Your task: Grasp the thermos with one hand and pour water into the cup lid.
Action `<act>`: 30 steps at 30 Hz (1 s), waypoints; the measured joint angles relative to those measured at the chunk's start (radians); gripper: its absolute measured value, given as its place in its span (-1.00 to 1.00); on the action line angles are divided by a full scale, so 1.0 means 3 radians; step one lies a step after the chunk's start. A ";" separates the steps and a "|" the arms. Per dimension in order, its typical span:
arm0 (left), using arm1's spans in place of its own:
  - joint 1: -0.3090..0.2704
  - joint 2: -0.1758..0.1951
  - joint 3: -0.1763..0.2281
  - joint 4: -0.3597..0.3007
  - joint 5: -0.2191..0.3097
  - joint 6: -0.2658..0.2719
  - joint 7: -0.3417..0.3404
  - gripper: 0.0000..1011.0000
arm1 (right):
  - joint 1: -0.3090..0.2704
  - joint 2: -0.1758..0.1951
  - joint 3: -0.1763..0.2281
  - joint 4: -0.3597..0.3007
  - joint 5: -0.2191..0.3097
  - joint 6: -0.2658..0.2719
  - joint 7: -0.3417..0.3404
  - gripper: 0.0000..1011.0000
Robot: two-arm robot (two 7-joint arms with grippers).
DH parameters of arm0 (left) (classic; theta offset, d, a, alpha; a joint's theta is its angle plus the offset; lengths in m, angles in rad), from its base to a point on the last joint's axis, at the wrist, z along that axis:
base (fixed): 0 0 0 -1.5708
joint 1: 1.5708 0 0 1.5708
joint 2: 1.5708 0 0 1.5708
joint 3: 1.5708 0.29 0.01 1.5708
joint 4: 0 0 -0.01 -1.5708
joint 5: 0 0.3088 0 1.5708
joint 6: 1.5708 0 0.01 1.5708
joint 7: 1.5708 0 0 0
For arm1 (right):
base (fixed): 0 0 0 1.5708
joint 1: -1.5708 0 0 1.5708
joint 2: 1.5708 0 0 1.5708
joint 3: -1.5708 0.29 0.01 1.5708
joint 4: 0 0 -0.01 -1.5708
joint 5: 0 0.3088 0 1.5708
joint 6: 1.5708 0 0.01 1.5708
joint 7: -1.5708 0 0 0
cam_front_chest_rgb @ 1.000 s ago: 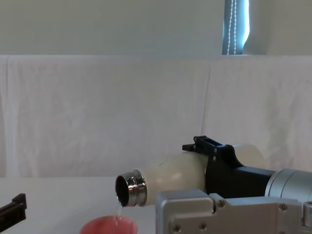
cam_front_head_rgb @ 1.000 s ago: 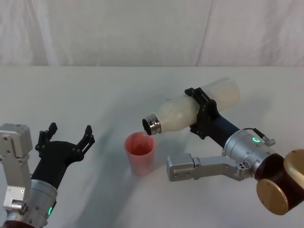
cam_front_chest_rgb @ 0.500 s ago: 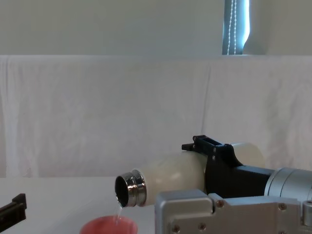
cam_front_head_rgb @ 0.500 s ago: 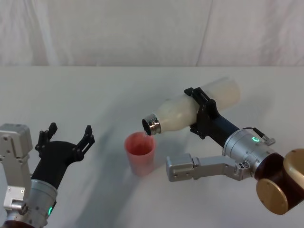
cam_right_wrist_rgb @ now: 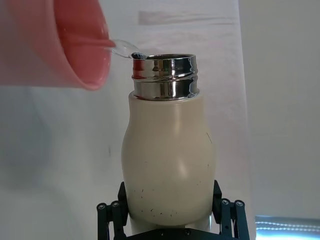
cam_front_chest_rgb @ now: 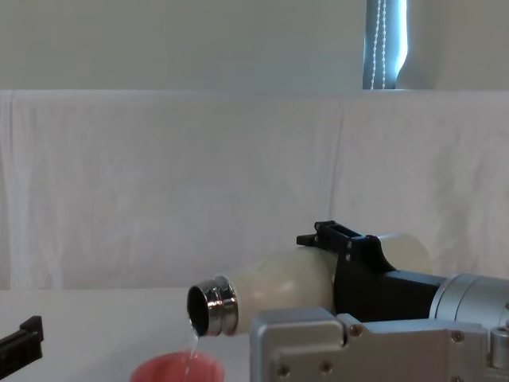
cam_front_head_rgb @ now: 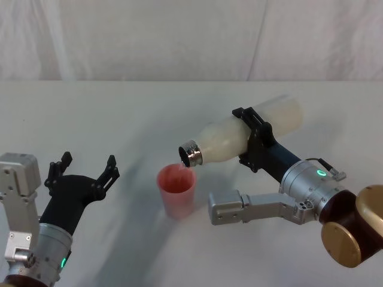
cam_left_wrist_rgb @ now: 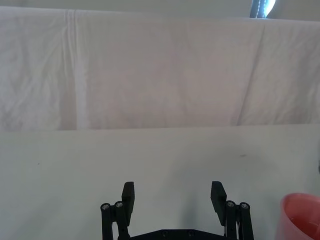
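My right gripper (cam_front_head_rgb: 254, 139) is shut on the cream-white thermos (cam_front_head_rgb: 230, 137), holding it tipped nearly level above the table. Its steel neck (cam_front_head_rgb: 191, 155) points down-left over the salmon-pink cup lid (cam_front_head_rgb: 176, 191). A thin stream of water runs from the neck (cam_front_chest_rgb: 208, 306) into the cup lid (cam_front_chest_rgb: 178, 371); the right wrist view shows the thermos (cam_right_wrist_rgb: 169, 160) and water leaving its mouth toward the cup lid (cam_right_wrist_rgb: 75, 47). My left gripper (cam_front_head_rgb: 84, 170) stays open to the left of the cup lid, holding nothing; its fingertips (cam_left_wrist_rgb: 128, 192) stand apart.
A white cloth covers the table (cam_front_head_rgb: 119, 113) and hangs as a backdrop (cam_front_chest_rgb: 159, 191) behind it. The right wrist camera (cam_front_head_rgb: 239, 209) lies just right of the cup lid, low over the table.
The thermos neck has shifted very slightly; water keeps running into the cup lid. The left arm has barely moved.
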 joint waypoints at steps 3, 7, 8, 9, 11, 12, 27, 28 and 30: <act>0.0000 0.0000 0.0000 0.0000 0.0000 0.0000 0.0000 0.98 | -0.0031 -0.0036 0.0039 0.0000 0.0069 0.0007 -0.0020 0.89; 0.0000 0.0000 0.0000 0.0000 0.0000 0.0000 0.0000 0.98 | -0.0069 -0.0068 0.0092 0.0000 0.0162 0.0007 -0.0046 0.89; 0.0000 0.0000 0.0000 0.0000 0.0000 0.0000 0.0000 0.98 | -0.0078 -0.0075 0.0106 -0.0002 0.0183 0.0007 -0.0050 0.89; 0.0000 0.0000 0.0000 0.0000 0.0000 0.0000 0.0000 0.98 | -0.0096 -0.0087 0.0130 -0.0008 0.0226 0.0003 -0.0059 0.89; 0.0000 0.0000 0.0000 0.0000 0.0000 0.0000 0.0000 0.98 | -0.0113 -0.0099 0.0152 -0.0010 0.0267 -0.0003 -0.0064 0.89; 0.0000 0.0000 0.0000 0.0000 0.0000 0.0000 0.0000 0.98 | -0.0130 -0.0111 0.0177 -0.0015 0.0306 -0.0010 -0.0064 0.89; 0.0000 0.0000 0.0000 0.0000 0.0000 0.0000 0.0000 0.98 | -0.0356 -0.0256 0.0461 -0.0214 0.0878 -0.0015 0.0065 0.89; 0.0000 0.0000 0.0000 0.0000 0.0000 0.0000 0.0000 0.98 | -0.0370 -0.0267 0.0482 -0.0231 0.0922 -0.0011 0.0082 0.89; 0.0000 0.0000 0.0000 0.0000 0.0000 0.0000 0.0000 0.98 | -0.0395 -0.0290 0.0522 -0.0262 0.1012 -0.0004 0.0115 0.89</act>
